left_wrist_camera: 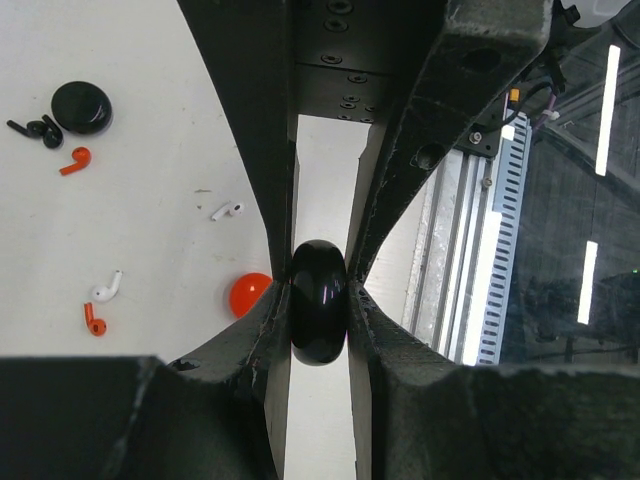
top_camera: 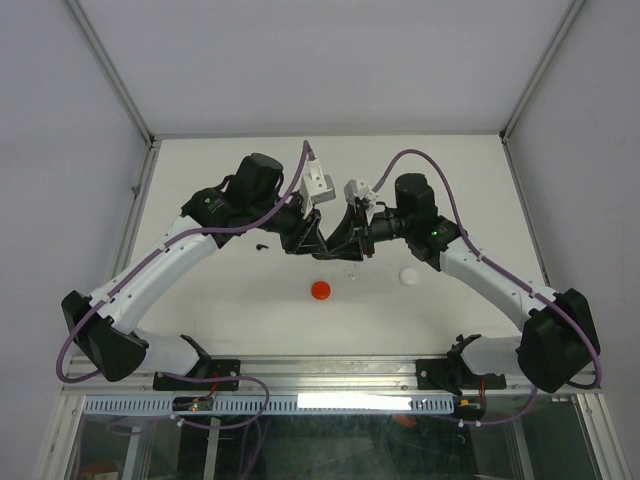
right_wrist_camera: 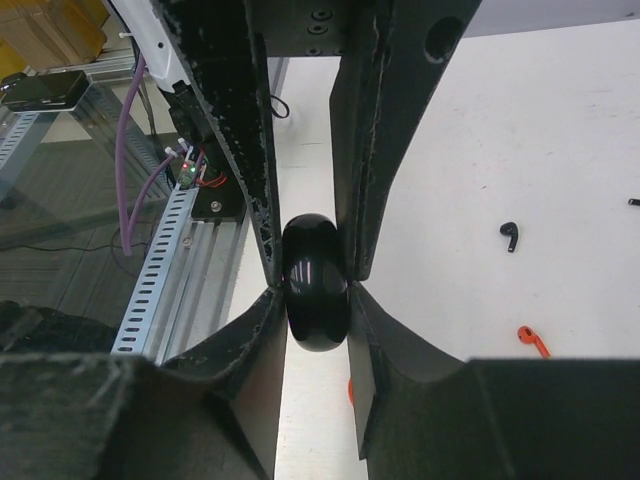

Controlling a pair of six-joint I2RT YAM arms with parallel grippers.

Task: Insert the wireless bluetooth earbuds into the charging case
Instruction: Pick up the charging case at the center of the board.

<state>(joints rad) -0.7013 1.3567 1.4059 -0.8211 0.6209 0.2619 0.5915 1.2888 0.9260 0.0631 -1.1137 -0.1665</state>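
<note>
Charging case (left_wrist_camera: 318,302): glossy black round puck, seen edge-on, pinched on its flat faces between the left tool (left_wrist_camera: 318,318) and the right tool (right_wrist_camera: 316,290), both clamped on it
Black earbuds (left_wrist_camera: 46,130): two short-stemmed buds lying close together on the white desk (left_wrist_camera: 150,230), well apart from the held case
Red earbuds: one (left_wrist_camera: 75,161) lying flat near the black pair; the other (left_wrist_camera: 94,320) just beside a white bud
White earbuds: one (left_wrist_camera: 106,289) next to that second red bud; one (left_wrist_camera: 227,211) lying alone, nearest the held case
</note>
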